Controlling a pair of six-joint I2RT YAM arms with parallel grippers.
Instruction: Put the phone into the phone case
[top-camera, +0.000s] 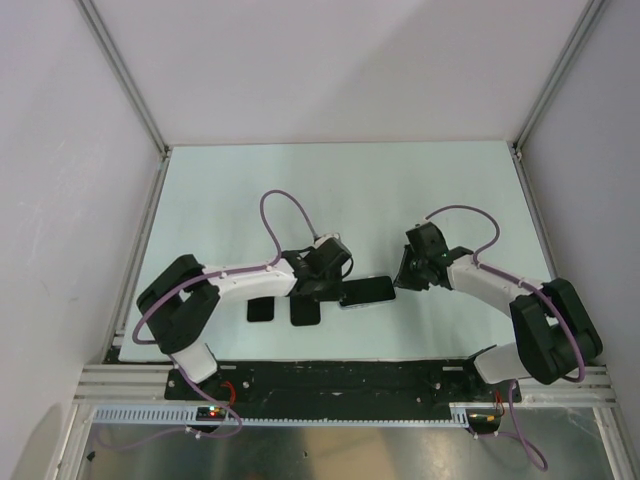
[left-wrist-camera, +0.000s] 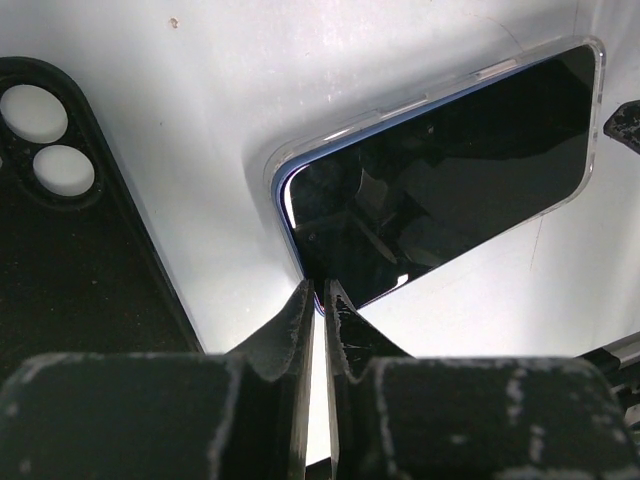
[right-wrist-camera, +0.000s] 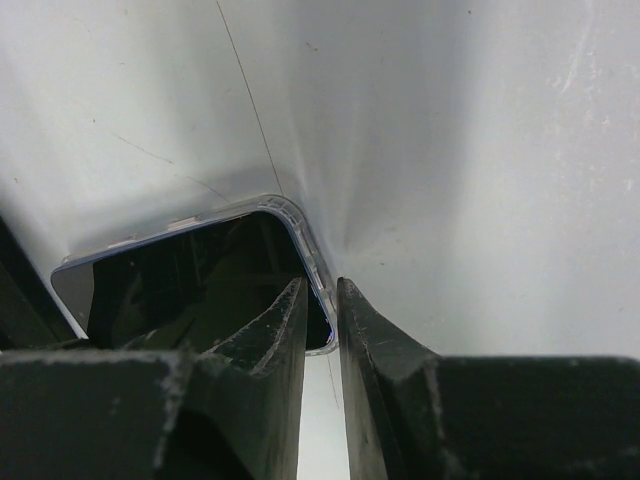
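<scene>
ok so from where I'm sitting, the phone (top-camera: 367, 292) is lying flat on the table (top-camera: 400, 190), between the two arms and a bit toward the near edge. The dark screen faces up. Its long axis runs left to right across the table, with the right end angled slightly away from the bases. There's a see-through rim all the way round it, so it's sitting inside the clear case (right-wrist-camera: 312, 255).

The left gripper (top-camera: 340, 292) is at the phone's left end. On the left wrist cam its jaws are down to a thin slit and pinching the near corner edge of the phone, which stretches away up and to the right in that view.

The right gripper (top-camera: 397, 283) is at the opposite end. On its own cam the fingers (right-wrist-camera: 275, 330) sit either side of the case's rounded corner with only a narrow gap. The angle's poor though, and I honestly can't tell if the pads are biting on the rim or just straddling it.

Other stuff: a black case (left-wrist-camera: 60, 250) with two round camera holes lies just beside the phone on the left wrist cam. The overhead view shows a dark flat piece (top-camera: 305, 312) near the phone's left end and another dark piece (top-camera: 261, 310) further left, both lying flat on the table
</scene>
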